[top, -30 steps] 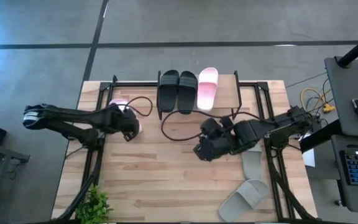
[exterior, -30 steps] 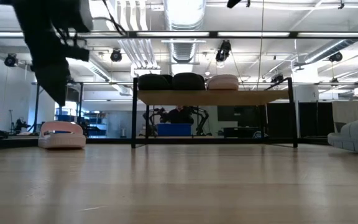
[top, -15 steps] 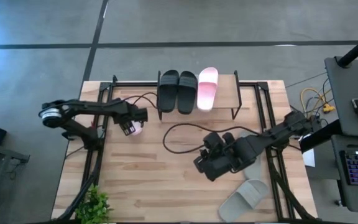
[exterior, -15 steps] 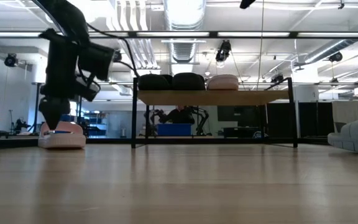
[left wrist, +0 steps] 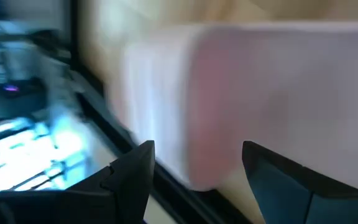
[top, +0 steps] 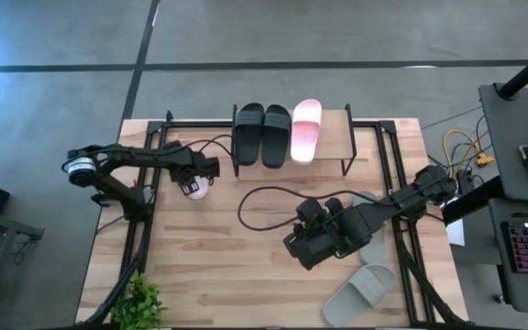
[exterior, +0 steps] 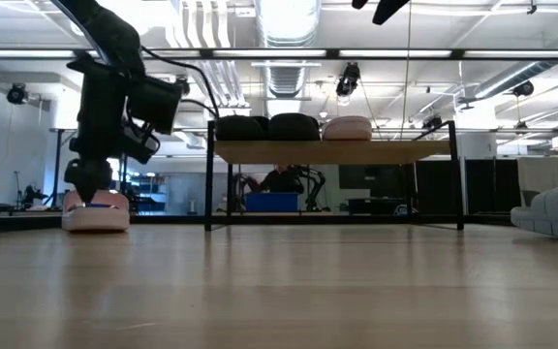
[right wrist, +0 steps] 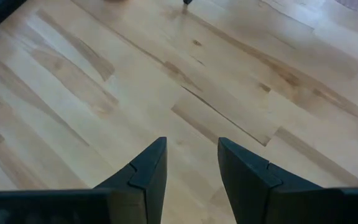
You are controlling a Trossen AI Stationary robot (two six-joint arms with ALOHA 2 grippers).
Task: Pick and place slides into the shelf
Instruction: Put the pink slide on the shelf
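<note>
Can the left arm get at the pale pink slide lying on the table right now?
Probably yes: the left pincer hangs open just above the pale pink slip-on slide, and nothing lies between them.

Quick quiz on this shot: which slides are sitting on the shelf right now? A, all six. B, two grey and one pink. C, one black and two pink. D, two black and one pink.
D: the high view shows two black slides and one pink slide side by side on the shelf; the grey slides lie on the table by the right arm.
</note>
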